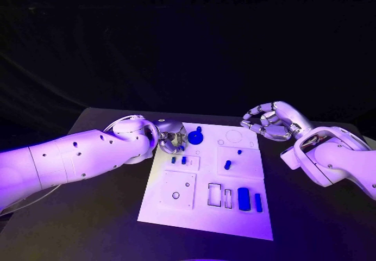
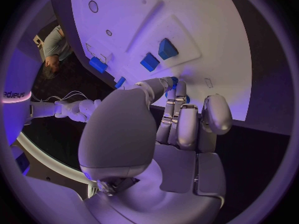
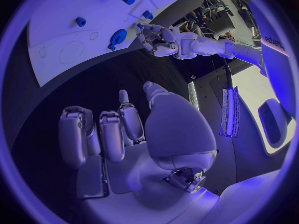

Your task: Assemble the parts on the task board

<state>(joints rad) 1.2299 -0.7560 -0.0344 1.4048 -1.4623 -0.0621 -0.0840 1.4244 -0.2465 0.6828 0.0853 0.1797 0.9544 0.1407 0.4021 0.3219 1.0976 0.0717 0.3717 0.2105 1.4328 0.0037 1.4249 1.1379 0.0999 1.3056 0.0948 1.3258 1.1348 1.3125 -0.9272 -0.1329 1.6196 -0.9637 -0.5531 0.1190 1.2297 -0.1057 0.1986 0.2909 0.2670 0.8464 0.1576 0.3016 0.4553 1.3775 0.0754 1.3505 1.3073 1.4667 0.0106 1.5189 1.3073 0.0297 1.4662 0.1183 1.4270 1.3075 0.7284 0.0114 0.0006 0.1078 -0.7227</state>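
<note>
While my left hand (image 1: 169,137) pinches a small blue part (image 2: 175,80) at the task board's (image 1: 205,217) far-left corner, my right hand (image 1: 270,123) hovers off its far-right edge, fingers curled on nothing. Other blue parts (image 1: 244,198) lie across the board.

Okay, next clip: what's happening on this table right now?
A two-armed robot is working on a white task board that carries small blue parts. Its left hand is at the board's far left corner, fingers down beside a round blue part; whether it grips anything cannot be told. The right hand hangs off the board's far right corner, fingers curled, holding nothing. Other blue pieces, like the long one near the front edge, sit untouched.
</note>
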